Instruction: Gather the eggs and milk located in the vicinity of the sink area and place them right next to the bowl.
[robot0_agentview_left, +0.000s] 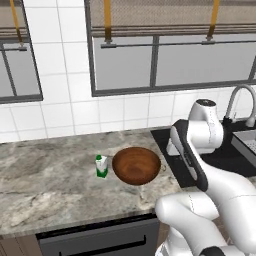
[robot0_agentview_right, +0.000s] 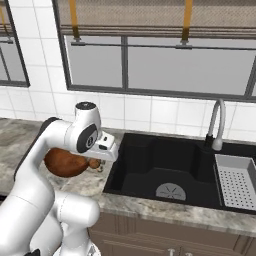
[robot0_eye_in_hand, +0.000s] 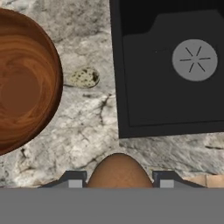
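Note:
A smooth brown egg (robot0_eye_in_hand: 119, 169) sits between my gripper's (robot0_eye_in_hand: 119, 180) two finger tips, and the gripper is shut on it above the counter, between the bowl and the sink. The wide glossy wooden bowl (robot0_eye_in_hand: 24, 81) (robot0_agentview_left: 136, 165) stands just to one side. A small speckled oval egg (robot0_eye_in_hand: 84, 77) lies on the stone close to the bowl's rim. On the bowl's far side stands the white and green milk carton (robot0_agentview_left: 101, 166), upright and close to the bowl. From the right base view the hand (robot0_agentview_right: 106, 148) hangs beside the bowl (robot0_agentview_right: 65, 162).
The black sink (robot0_agentview_right: 165, 170) (robot0_eye_in_hand: 175, 70) is recessed into the counter right of the hand. It has a grey perforated tray (robot0_agentview_right: 237, 181) and a slim silver faucet (robot0_agentview_right: 216, 125). A tiled wall and windows stand behind. The marbled counter (robot0_agentview_left: 45, 190) stretches left of the milk.

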